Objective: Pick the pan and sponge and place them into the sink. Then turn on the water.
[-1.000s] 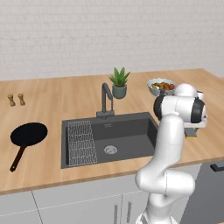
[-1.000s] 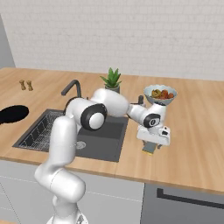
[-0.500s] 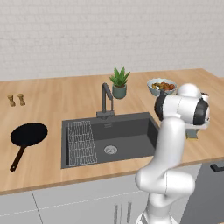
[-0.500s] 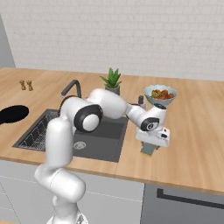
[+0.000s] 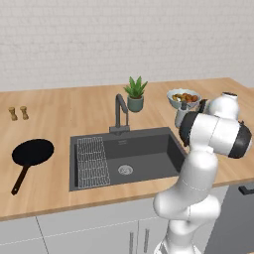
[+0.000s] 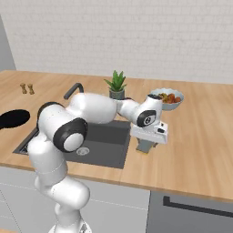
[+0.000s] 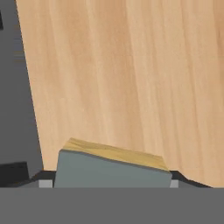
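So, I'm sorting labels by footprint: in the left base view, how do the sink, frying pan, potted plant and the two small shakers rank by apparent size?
Largest to smallest:
1. Dark grey rectangular sink
2. Round black frying pan
3. Green potted plant
4. Two small brown shakers, which look alike in size; they sit farther back, which shrinks them a little.

White glossy arm (image 6: 91, 109), rounded tubular segments, dark grey-black joint rings (wide at shoulder, elbow); boxy white hand (image 6: 149, 133), small dark markings.
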You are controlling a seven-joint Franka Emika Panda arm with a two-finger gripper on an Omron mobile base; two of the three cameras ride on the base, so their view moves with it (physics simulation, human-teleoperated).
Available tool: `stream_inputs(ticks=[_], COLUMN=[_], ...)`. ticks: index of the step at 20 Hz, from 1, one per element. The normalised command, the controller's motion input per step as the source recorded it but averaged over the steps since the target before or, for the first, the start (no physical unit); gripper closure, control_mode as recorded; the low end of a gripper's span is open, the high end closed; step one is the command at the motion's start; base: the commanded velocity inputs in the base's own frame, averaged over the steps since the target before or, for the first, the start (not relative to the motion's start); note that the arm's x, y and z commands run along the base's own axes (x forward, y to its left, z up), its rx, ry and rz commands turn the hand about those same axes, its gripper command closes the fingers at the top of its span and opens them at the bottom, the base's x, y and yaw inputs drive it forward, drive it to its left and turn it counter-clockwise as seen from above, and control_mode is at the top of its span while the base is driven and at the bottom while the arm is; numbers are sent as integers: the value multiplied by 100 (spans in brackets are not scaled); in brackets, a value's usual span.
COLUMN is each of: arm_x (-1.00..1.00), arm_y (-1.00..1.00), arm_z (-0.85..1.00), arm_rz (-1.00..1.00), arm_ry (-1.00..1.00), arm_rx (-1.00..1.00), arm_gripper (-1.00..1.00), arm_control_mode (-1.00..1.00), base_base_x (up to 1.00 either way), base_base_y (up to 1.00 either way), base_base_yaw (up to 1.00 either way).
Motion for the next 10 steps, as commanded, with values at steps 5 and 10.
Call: stream_inputs(ticks=[5,10], arm_x=[-19,-20], arm_y=[28,15], arm_z=[64,41], arm_rz=[-3,-1], arm_ry=[0,0], arm_rx=[0,0], arm_gripper=[100,100], arm_control_mode=[-100,-100], base_base_x=[0,0], base_base_y=[0,0], base_base_yaw=[0,0])
